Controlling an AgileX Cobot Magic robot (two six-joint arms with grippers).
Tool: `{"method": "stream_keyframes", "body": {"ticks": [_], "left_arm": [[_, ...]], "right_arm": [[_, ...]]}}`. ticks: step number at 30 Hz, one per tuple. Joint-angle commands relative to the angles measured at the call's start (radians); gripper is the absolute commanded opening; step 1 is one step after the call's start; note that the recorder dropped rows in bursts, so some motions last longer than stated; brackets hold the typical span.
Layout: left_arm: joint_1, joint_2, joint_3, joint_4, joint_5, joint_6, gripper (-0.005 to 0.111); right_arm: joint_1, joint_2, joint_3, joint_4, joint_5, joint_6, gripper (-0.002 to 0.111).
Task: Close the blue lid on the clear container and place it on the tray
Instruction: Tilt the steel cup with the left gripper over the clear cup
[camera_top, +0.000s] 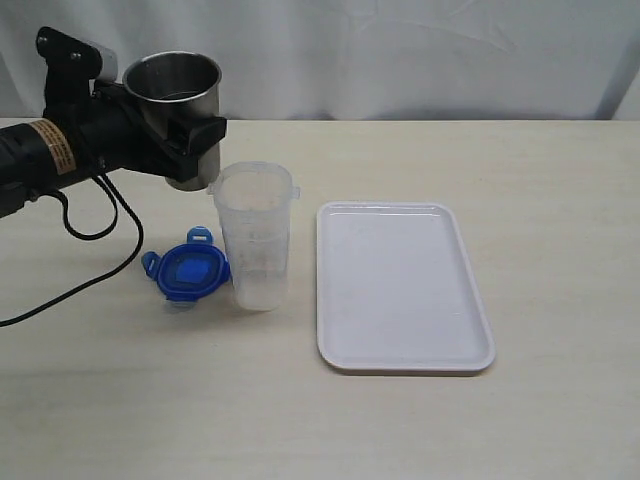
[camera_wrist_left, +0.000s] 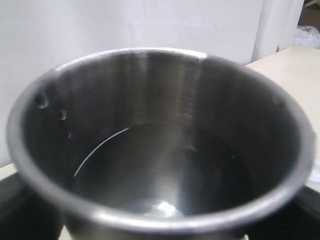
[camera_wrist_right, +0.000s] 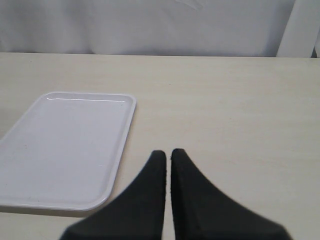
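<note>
The clear container (camera_top: 256, 240) stands upright and uncovered on the table, just left of the white tray (camera_top: 400, 290). The blue lid (camera_top: 190, 272) lies flat on the table, touching the container's left side near its base. My left gripper (camera_top: 195, 145) is shut on a steel cup (camera_top: 180, 90), held in the air just behind and left of the container's rim. The cup's inside (camera_wrist_left: 160, 150) fills the left wrist view between the dark fingers at the lower corners. My right gripper (camera_wrist_right: 167, 152) is shut with nothing in it, low over bare table beside the tray (camera_wrist_right: 65, 145).
A black cable (camera_top: 90, 260) trails from the left arm across the table left of the lid. A white curtain (camera_top: 400, 50) hangs behind the table's far edge.
</note>
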Motion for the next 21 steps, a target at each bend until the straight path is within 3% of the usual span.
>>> {"method": "stream_keyframes", "body": {"ticks": [1, 21], "left_arm": [[-0.010, -0.017, -0.013, -0.018, -0.054, 0.014, 0.000], [-0.011, -0.017, -0.013, -0.016, -0.054, 0.163, 0.000]], "right_arm": [[0.002, -0.005, 0.002, 0.001, -0.003, -0.004, 0.004], [0.002, -0.005, 0.002, 0.001, -0.003, -0.004, 0.004]]}}
